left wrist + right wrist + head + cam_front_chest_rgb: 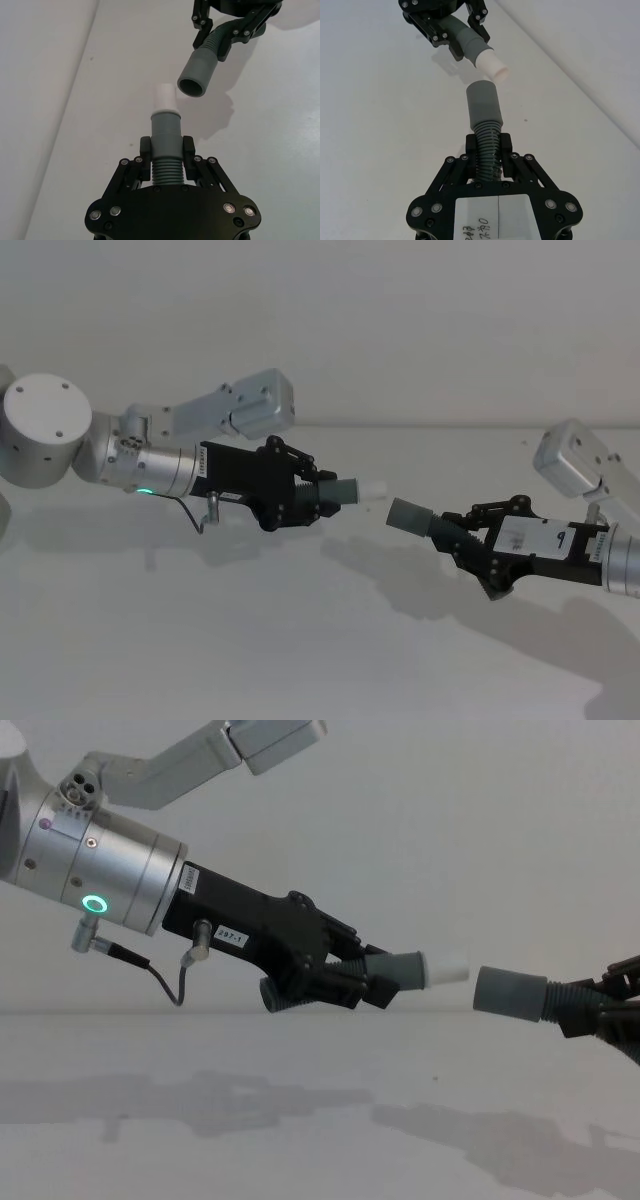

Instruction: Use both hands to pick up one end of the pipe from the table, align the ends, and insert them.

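Both pieces are up off the table (250, 650) and facing each other, with their shadows (400, 575) on the white surface below.

The left gripper (318, 498) reaches in from the left, fingers clamped tight on the left pipe piece (345, 492), gripping the ribs just behind its smooth end. That end sticks out past the fingertips and finishes in the white tip (447, 966).

From the right, the right gripper (450, 530) is closed the same way on the right pipe piece (485, 135), squeezing the ribbed part, with the open grey collar (508, 992) out in front of the fingers.

For direction, the left piece lies along a near-level line across the table, white tip pointing to the robot's right. The right piece points back at it, collar mouth toward the left and angled a little upward in the head view.

From the chest camera the two ends sit near the same height, close but apart, with a gap between tip and collar. From the left wrist camera they are not lined up: the collar mouth sits off to one side of the white tip, and its axis is tilted against the tip's.
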